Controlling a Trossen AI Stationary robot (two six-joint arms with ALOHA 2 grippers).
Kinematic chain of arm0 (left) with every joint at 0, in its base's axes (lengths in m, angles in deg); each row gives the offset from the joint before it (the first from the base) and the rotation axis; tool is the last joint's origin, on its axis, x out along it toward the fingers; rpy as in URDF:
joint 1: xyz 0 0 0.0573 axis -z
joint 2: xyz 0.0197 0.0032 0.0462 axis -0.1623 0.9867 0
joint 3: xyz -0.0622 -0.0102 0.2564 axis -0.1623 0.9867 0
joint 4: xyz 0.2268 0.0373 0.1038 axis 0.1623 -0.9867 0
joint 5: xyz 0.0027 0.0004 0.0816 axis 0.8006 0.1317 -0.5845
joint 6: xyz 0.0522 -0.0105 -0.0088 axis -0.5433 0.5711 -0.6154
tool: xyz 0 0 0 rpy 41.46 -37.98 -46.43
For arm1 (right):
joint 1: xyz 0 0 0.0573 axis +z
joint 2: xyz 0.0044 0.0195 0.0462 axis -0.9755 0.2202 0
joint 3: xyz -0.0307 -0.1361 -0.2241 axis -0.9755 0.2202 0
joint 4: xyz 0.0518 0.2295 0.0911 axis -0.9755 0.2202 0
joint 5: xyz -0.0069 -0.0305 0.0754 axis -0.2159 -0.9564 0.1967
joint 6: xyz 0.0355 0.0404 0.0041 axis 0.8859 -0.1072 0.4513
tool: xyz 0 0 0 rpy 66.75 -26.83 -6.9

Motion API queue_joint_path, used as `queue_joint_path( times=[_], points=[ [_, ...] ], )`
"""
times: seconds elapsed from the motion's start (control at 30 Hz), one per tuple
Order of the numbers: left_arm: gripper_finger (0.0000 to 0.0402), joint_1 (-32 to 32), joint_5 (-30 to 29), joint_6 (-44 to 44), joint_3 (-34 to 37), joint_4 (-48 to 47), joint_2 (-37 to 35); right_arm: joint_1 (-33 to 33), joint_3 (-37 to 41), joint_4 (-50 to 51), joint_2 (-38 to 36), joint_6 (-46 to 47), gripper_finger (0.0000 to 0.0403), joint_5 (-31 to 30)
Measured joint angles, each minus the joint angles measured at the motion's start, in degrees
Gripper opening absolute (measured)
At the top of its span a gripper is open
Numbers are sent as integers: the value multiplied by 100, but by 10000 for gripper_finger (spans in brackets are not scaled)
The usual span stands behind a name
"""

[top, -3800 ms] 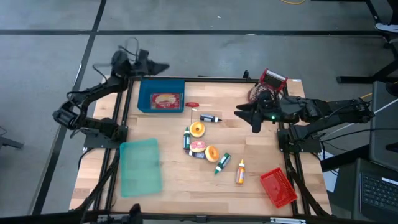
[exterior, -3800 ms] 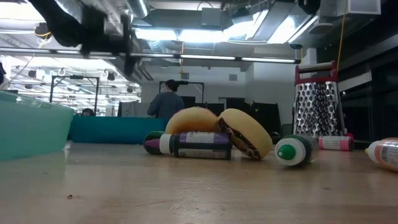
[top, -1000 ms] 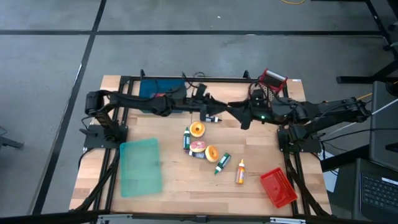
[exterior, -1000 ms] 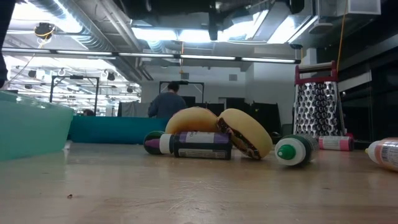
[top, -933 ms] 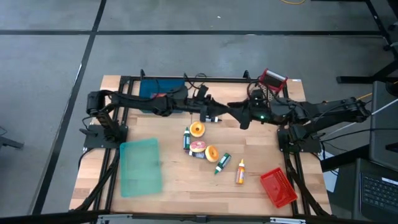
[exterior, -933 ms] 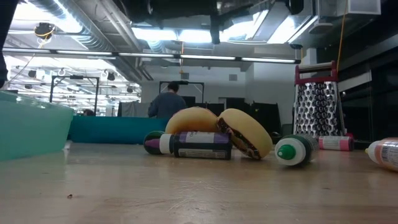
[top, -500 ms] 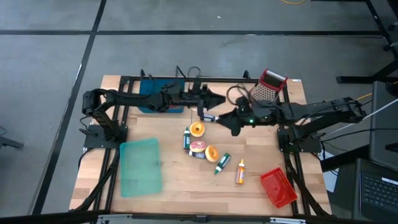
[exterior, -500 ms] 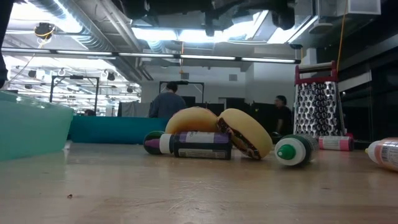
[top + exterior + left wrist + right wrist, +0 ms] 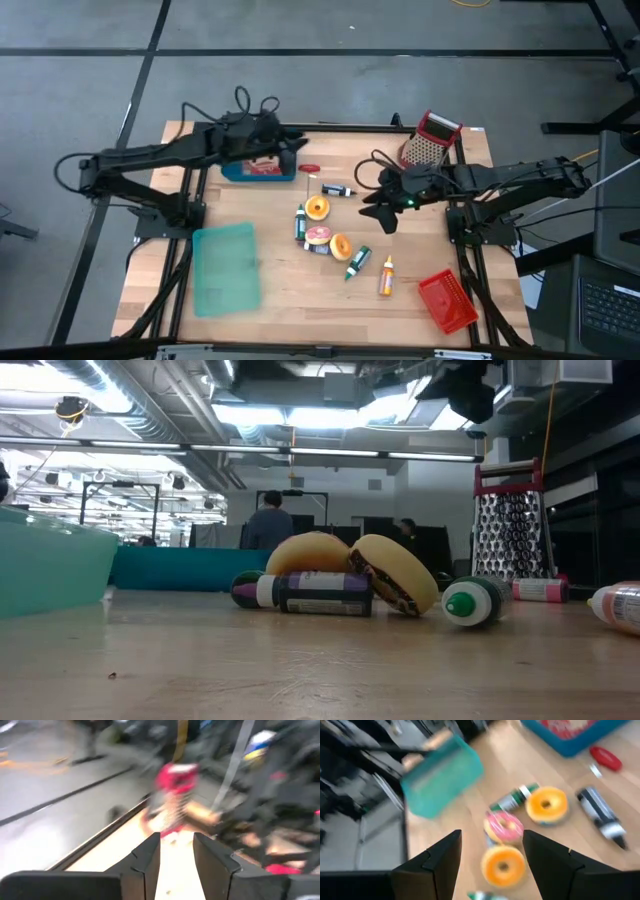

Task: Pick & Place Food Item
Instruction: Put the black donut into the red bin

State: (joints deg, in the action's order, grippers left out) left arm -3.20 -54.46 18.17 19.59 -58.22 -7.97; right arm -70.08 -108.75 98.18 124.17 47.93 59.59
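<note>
Three donuts lie among small bottles at mid-table: an orange one (image 9: 318,208), a pink one (image 9: 318,236) and a second orange one (image 9: 340,246). My right gripper (image 9: 372,212) hangs open just right of them, above the table; its wrist view looks down on the pink donut (image 9: 503,826) between its fingers. My left gripper (image 9: 296,150) is open over the right end of the blue tray (image 9: 232,166) at the far left, nothing between its fingers (image 9: 148,855). A flat piece of red and yellow food (image 9: 262,167) lies in the tray.
A red-handled screwdriver (image 9: 309,168) lies right of the tray. Bottles (image 9: 338,190) (image 9: 358,262) (image 9: 386,277) lie scattered around the donuts. A teal container (image 9: 227,265) stands near left, a red basket (image 9: 447,300) near right, a grater (image 9: 430,135) far right.
My left arm, stretched along the far edge a second ago, has drawn back toward the table's left and risen; its gripper is now over the blue tray. My right gripper has moved toward the near edge and down, closer to the donuts, tipping downward.
</note>
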Motion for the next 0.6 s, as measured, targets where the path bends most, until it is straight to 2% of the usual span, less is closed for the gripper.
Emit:
queue_joint_path(
  times=[0.17, 0.3, 0.5, 0.6],
  points=[
    [111, 556, -1030, 613, -2, -1048, -472, 0, 2, 364, 0, -286, 217, -2],
    [111, 1257, -1838, 1362, 0, -1664, -623, 2, 163, 314, -7, -385, 217, 41],
    [111, 2352, -3045, 2430, 151, -2180, -631, 25, 1211, -274, -7, 46, 217, 356],
    [111, 2746, -3320, 3035, 576, -2214, -630, 87, 1784, -893, -4, 671, 217, 443]
  ],
)
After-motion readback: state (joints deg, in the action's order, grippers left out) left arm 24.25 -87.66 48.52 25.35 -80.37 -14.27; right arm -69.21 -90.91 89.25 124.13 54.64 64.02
